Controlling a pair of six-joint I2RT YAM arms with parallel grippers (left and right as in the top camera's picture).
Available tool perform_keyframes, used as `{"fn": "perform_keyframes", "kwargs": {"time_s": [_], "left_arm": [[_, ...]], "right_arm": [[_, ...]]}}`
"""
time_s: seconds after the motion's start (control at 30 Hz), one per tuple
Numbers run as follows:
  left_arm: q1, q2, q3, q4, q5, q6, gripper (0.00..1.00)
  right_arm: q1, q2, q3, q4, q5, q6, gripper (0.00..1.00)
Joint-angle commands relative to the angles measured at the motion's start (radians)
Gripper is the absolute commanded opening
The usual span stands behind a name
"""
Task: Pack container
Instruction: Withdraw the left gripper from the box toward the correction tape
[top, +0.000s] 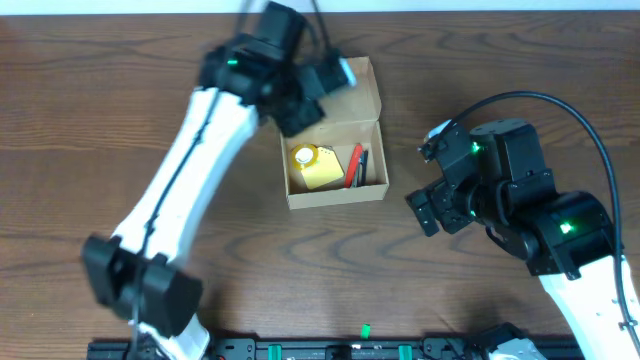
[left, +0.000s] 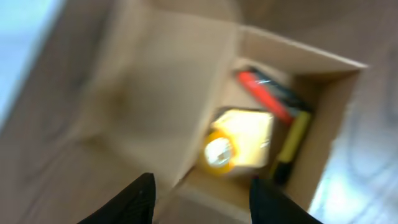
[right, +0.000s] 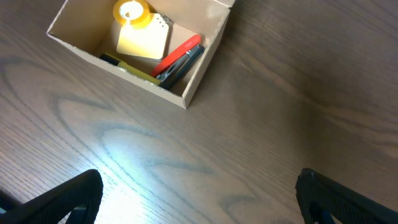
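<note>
Logging container (top: 335, 196) near centre of wood-grain table (top: 520, 60), open-topped, long axis running left to right in overhead view, lid flap (top: 358, 95) standing back on far side. Inside: yellow tape roll (top: 303, 156), yellow sticky-note pad (top: 322, 172), red pen (top: 354, 165) and dark pen (top: 365, 163) lying roughly front to back toward right wall. Left gripper (left: 200, 182) over far-left corner, right at flap, fingers parted, nothing pinched between them, wrist view blurred. Right gripper (right: 198, 186) spread wide and empty, high over bare table to right of box, apart from it. Left arm plainly nearer to flap; judged next step: moving away to the left, flap staying open. Flat, uncluttered wood all round; ample room for either arm.
</note>
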Motion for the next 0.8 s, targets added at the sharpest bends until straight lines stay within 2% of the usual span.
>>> {"fn": "perform_keyframes", "kwargs": {"time_s": [0.0, 0.3, 0.43, 0.6, 0.77], "left_arm": [[0.073, -0.042, 0.016, -0.006, -0.113, -0.105, 0.53], [0.313, -0.034, 0.011, -0.029, -0.115, -0.296, 0.57], [0.385, 0.002, 0.011, -0.097, -0.115, -0.428, 0.61], [0.401, 0.088, 0.011, -0.216, -0.116, -0.567, 0.61], [0.393, 0.182, 0.011, -0.244, -0.127, -0.654, 0.61]], "right_arm": [[0.001, -0.005, -0.002, 0.0, -0.007, 0.014, 0.99], [0.001, -0.005, -0.002, 0.0, -0.007, 0.014, 0.99], [0.001, -0.005, -0.002, 0.0, -0.007, 0.014, 0.99], [0.001, -0.005, -0.002, 0.0, -0.007, 0.014, 0.99], [0.001, -0.005, -0.002, 0.0, -0.007, 0.014, 0.99]]}}
